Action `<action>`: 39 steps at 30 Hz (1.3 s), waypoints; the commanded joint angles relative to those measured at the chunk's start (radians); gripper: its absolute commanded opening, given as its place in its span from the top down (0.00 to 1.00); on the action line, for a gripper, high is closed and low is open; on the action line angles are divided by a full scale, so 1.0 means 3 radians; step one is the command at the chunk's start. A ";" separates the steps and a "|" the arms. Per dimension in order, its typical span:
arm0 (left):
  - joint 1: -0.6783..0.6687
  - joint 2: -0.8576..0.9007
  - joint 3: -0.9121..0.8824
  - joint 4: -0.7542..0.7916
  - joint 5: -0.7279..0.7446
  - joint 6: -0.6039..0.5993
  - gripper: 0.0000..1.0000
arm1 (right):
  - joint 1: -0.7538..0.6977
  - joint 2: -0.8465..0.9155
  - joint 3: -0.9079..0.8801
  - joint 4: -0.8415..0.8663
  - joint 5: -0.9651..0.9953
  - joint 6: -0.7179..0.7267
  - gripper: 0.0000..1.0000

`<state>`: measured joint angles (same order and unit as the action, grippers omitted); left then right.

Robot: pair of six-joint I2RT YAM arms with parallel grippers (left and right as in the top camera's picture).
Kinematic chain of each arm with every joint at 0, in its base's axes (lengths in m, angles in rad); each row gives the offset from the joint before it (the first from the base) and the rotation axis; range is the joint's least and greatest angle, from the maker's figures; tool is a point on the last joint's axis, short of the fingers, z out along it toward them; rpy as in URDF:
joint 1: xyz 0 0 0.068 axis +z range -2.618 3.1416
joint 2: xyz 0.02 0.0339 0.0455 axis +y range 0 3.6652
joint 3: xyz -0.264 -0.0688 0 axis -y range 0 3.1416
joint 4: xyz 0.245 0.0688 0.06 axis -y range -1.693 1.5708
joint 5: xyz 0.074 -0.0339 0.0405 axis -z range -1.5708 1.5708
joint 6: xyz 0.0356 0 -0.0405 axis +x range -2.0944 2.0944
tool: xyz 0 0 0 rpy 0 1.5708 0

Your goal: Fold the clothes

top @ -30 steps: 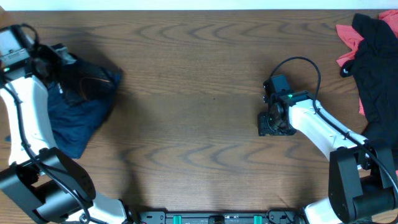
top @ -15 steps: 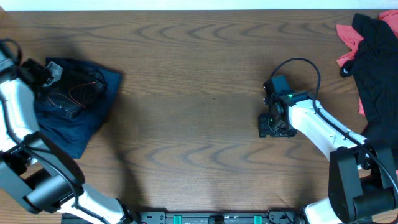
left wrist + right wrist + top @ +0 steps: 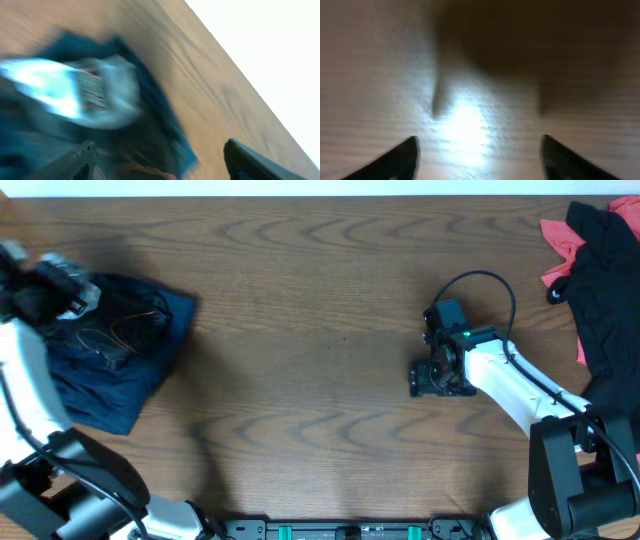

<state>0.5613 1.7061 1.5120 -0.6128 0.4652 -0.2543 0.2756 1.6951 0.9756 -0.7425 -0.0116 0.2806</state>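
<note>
The left gripper [image 3: 48, 284] sat at the far left edge of the table [image 3: 300, 320], smeared with motion blur. In the left wrist view its fingers [image 3: 80, 161] stood wide apart with nothing pinched between them. The black jersey [image 3: 122, 328], with thin orange lines showing, lay crumpled on top of the navy-blue garment [image 3: 105, 390], just beside and below that gripper.

The left gripper had just let go of the jersey on the pile. To pick it up again well, the gripper would need to pinch only the thin top layer at an edge or corner. Biting deep would likely drag the navy cloth along. Then lift high enough for the jersey to hang free before carrying it to the bare middle.

The right gripper [image 3: 437, 378] hovered over bare wood right of centre, fingers spread and empty, well apart from the jersey. The black and coral-pink garment [image 3: 598, 290] lay heaped at the far right corner, near neither gripper.
</note>
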 commanded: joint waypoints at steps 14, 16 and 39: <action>-0.1761 -0.0243 0.0028 -0.1270 -0.1003 0.0704 0.01 | -0.0554 -0.0106 0.0763 -0.0014 -0.0477 -0.0271 0.01; -0.1761 -0.0449 -0.0018 -0.1381 -0.1001 0.0697 0.01 | -0.0596 -0.0282 0.0779 -0.0024 -0.0376 -0.0281 0.01; -0.1761 -0.4372 -0.2169 -0.0406 -0.0894 0.0546 0.02 | -0.0154 -0.3684 -0.0296 0.0003 0.0849 -0.0317 0.01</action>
<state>0.0319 0.4370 0.8688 -0.7120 0.1883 -0.0788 0.2192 0.6197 0.8989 -0.7200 0.2119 0.1993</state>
